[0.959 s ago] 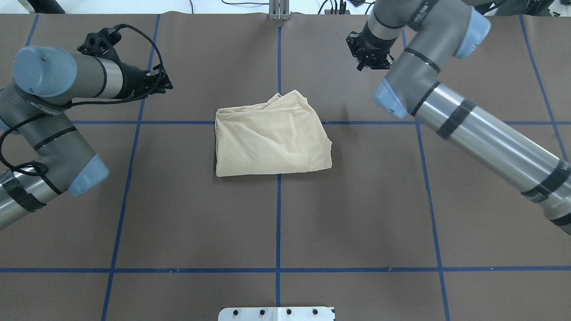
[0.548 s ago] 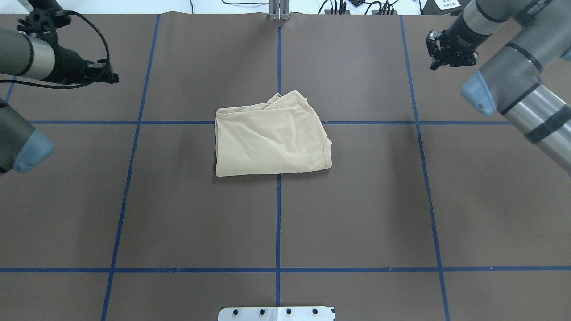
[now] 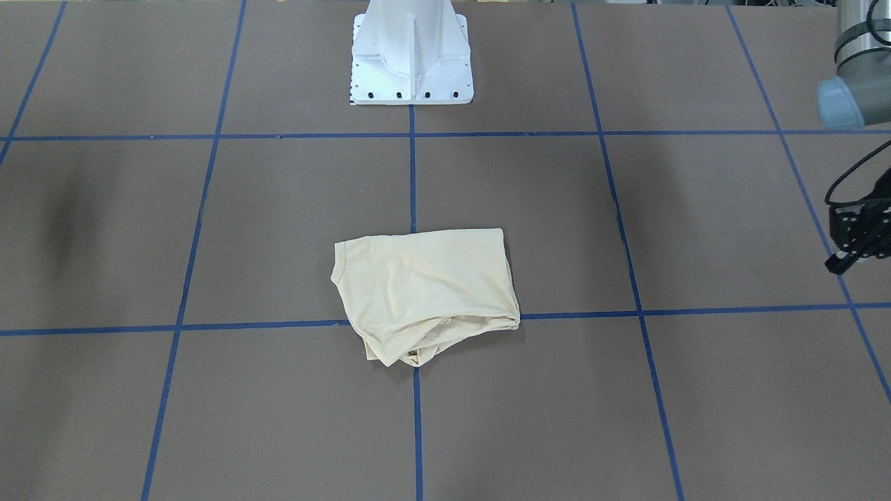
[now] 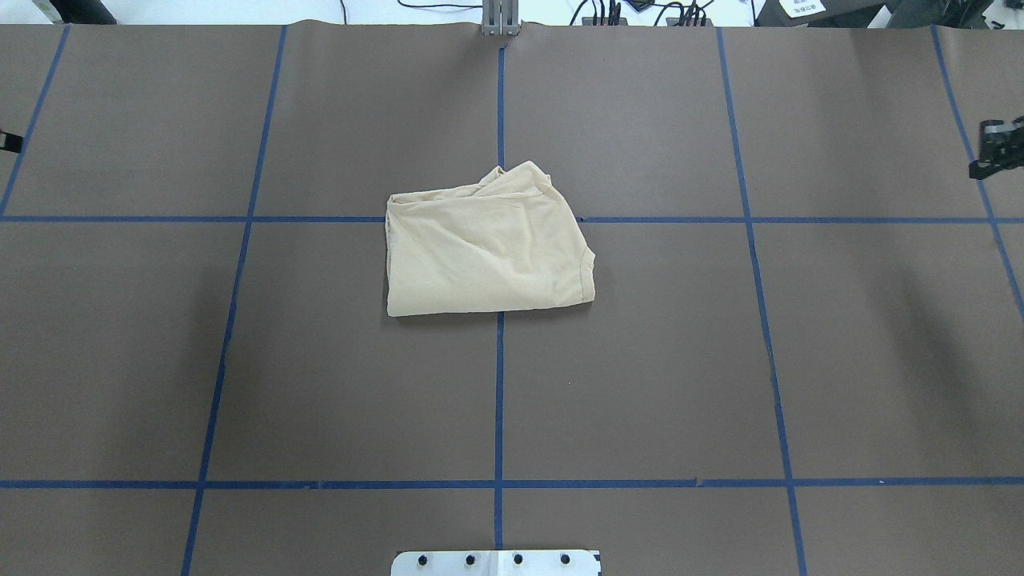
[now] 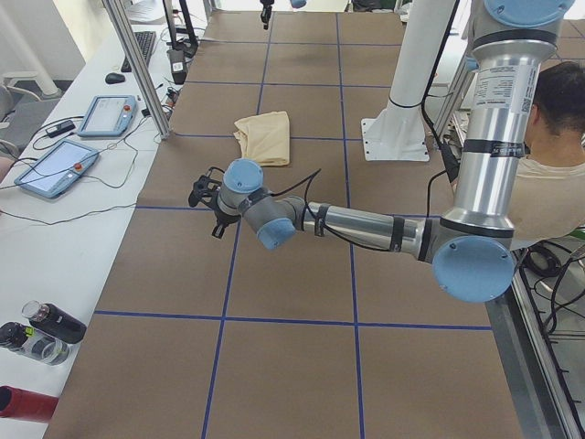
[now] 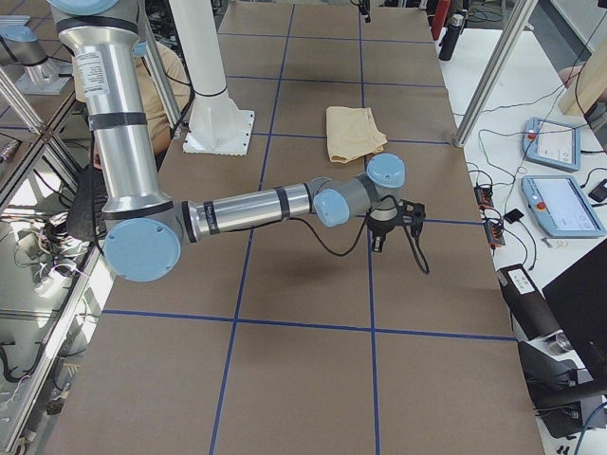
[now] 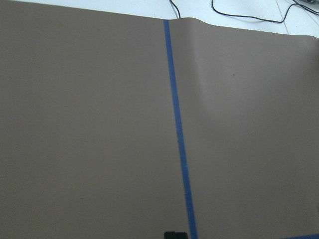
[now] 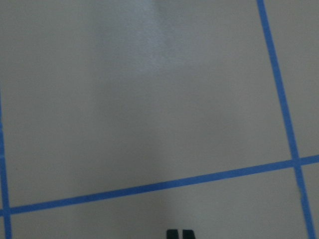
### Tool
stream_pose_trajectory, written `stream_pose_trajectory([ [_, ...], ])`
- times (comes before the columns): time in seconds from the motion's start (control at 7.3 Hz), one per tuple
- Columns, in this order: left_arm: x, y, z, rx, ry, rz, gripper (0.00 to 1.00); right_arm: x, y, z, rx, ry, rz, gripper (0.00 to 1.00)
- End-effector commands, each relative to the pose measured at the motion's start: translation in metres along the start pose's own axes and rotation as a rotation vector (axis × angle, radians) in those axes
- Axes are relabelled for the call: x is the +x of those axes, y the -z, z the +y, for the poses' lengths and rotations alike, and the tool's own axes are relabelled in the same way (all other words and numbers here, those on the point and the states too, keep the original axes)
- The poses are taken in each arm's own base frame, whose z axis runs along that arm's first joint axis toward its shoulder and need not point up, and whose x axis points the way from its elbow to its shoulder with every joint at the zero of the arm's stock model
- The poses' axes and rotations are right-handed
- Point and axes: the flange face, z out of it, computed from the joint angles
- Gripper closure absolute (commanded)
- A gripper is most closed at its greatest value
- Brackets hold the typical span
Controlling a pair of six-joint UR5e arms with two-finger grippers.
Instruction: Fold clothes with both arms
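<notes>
The clothes (image 4: 488, 244) are a single pale cream-yellow shirt, folded into a rough rectangle at the table's middle, with a bunched edge on the far side; it also shows as the clothes (image 3: 424, 292) from the front. No print shows. Both arms are drawn back to the table's ends. My left gripper (image 3: 839, 263) hangs at the left edge, far from the shirt, and barely shows as the left gripper (image 4: 8, 142) overhead. Just as far off, my right gripper (image 4: 982, 166) is at the right edge. Both look shut and empty; each wrist view shows brown mat with closed black tips at its lower edge.
The brown mat (image 4: 640, 384) carries a grid of blue tape lines. The white pedestal base (image 3: 412, 56) stands on the robot's side. Tablets (image 5: 55, 165), cables and bottles lie on the white bench beyond the far edge. A seated person (image 5: 553, 155) is behind the robot.
Both arms have swung outward from beside the shirt to the table's left and right edges. The shirt has not moved.
</notes>
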Motion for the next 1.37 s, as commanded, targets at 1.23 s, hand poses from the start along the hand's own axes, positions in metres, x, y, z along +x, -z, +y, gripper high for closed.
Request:
stream_pose_trajectory([
  [1.23,-0.125,0.055,0.074,-0.183,0.036,-0.138,0.0,0.104,0.06,0.049,-0.18,0.132,0.063,0.0],
])
